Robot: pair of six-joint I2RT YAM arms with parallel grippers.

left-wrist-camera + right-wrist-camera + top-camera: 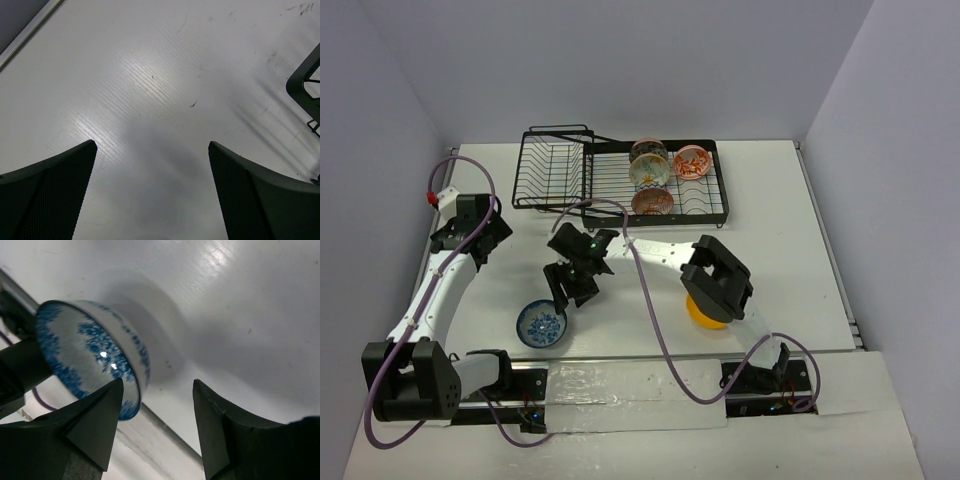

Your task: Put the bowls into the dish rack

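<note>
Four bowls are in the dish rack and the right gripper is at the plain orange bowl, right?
Not quite. The right gripper is at the blue patterned bowl, as the right wrist view shows. The rest is right.

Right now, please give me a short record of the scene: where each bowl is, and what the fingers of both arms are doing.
dish rack: far side of table, four bowls in its right part
blue bowl: on table, near edge
orange-yellow bowl: on table, right of blue bowl
right fingers: open, one beside blue bowl's rim
left fingers: open above table, nothing held
</note>
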